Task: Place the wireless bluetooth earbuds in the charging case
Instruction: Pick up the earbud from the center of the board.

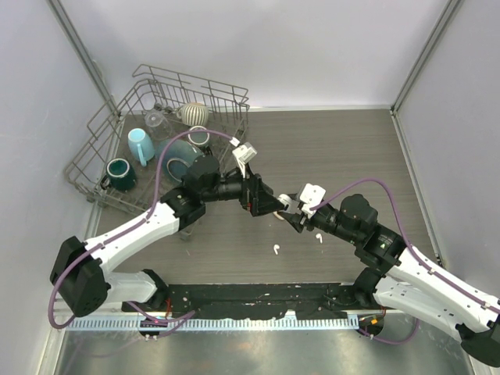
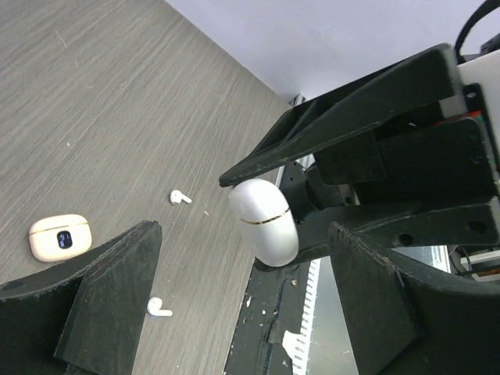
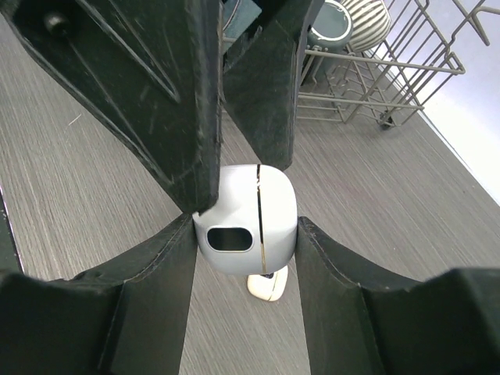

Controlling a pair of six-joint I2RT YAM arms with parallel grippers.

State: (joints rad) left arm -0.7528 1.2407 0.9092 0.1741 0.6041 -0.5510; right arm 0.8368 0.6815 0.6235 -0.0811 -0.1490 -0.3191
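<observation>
- The nearer earbud [image 1: 276, 250] is seen lying loose on the table [image 1: 351, 156], at about 6 o'clock from the two grippers and apart from them.
- The other earbud [image 1: 319, 237] is found at about 4 o'clock from the grippers, just beside the right arm's wrist. It is also bare on the wood-grain top and well apart from the first.
- Neither earbud is held, and both lie outside any case.
- The right gripper [image 1: 295, 217] is reached in from 4 o'clock. Its jaws are pinched on a closed white case [image 3: 250, 219], one finger pressed to each side.
- A thin gold seam is shown around this case, and a dark oval recess is turned toward the right wrist camera.
- The left gripper [image 1: 280, 203] is brought in from 8 o'clock to meet it. Its jaws are spread wide, with the held case between them. Whether either finger touches the case cannot be told.
- A cream case [image 2: 60, 237] with a small dark panel is seen flat on the table below the held one.
- A wire dish rack [image 1: 100, 125] is set at 10 o'clock on the table, with cups and a striped bowl inside.
</observation>
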